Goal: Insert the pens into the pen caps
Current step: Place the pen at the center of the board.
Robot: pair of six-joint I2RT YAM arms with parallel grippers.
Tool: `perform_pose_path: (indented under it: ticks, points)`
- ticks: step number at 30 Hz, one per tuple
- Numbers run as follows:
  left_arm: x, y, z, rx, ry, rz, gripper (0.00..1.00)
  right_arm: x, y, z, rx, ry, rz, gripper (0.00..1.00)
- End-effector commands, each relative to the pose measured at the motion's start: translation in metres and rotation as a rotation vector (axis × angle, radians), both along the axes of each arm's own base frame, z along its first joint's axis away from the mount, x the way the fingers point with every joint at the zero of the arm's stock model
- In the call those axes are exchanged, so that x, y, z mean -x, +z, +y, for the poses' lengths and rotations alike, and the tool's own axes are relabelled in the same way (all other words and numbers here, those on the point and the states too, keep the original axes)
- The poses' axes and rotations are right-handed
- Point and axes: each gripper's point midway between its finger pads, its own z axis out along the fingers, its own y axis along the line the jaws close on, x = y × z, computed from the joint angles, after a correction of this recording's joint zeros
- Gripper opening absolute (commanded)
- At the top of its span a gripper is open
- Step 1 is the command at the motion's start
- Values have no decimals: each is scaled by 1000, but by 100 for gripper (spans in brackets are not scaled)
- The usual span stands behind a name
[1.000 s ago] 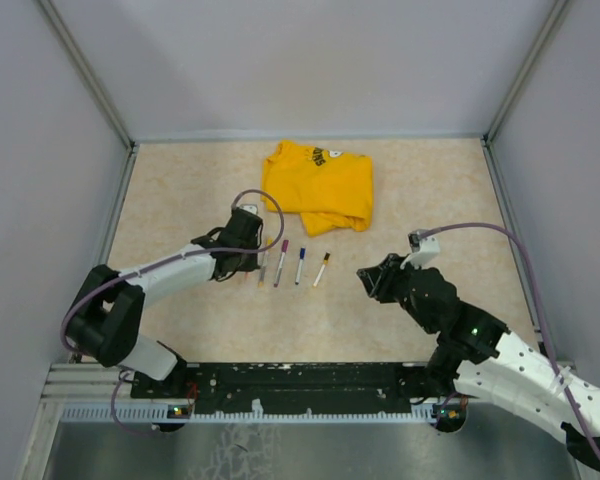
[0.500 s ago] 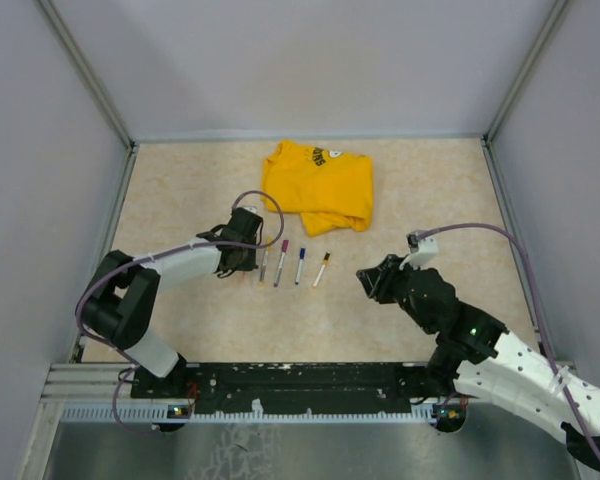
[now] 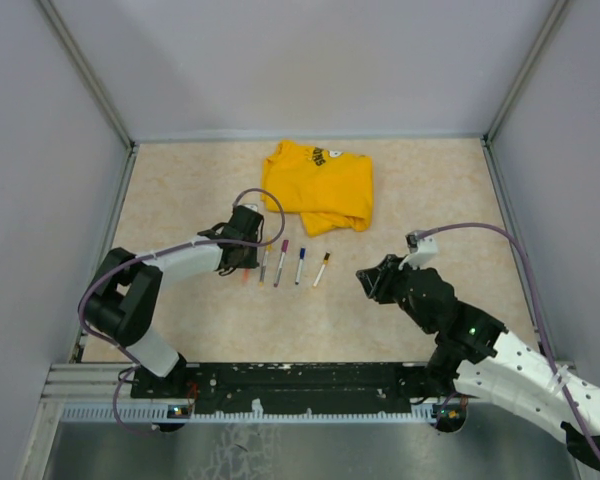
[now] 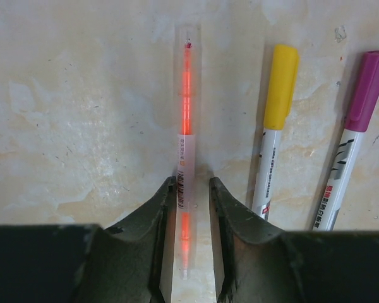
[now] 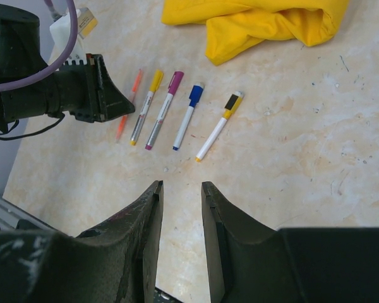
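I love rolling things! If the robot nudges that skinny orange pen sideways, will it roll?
Probably yes: the orange pen looks like a slim round tube lying flat on the table. It likely stays stiff, since its barrel looks like hard clear plastic. Probably light, being so thin.

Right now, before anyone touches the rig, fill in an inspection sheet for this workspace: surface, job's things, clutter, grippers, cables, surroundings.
Surface: beige marbled table, a few dark specks.
Job's things: a row of five, left to right from above: orange-red pen, yellow-capped pen, magenta-capped pen, blue-capped pen, yellow-and-black-capped pen; loose caps: nothing seen.
Clutter: folded yellow T-shirt behind the row, apart from it.
Grippers: left gripper open, its fingers flanking the orange-red pen lying on the table; right gripper open, empty.
Cables: purple-grey left cable loops above its wrist; right cable arcs from its wrist.
Surroundings: plain grey walls, metal corner posts.
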Motion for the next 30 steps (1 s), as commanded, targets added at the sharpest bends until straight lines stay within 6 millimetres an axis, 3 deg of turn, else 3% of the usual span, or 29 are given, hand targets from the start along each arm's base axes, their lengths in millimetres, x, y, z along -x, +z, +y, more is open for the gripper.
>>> perform_pose_path:
  ticks: [1,6,11,14,19,24,28,30]
  points:
    - [6,-12,8,-37,11,48,32,-2,11,5,-37,3,-22,31]
    - [4,-3,8,-30,16,27,36,-3,1,-3,5,-38,7,31]
    - [-4,26,5,5,20,-48,44,-10,-14,-22,120,-147,71,39]
    - [-10,52,1,46,11,-115,50,-12,-18,-24,167,-169,100,48]
    - [-15,110,-3,135,-6,-273,59,-16,-20,-19,198,-167,117,71]
    - [-9,166,-2,218,-34,-422,70,-18,-10,-16,249,-114,73,74]
    - [0,206,4,278,-46,-544,77,-20,5,-25,256,-119,-4,75]
    - [6,223,10,293,-39,-591,89,-20,15,-31,228,-134,-49,75]
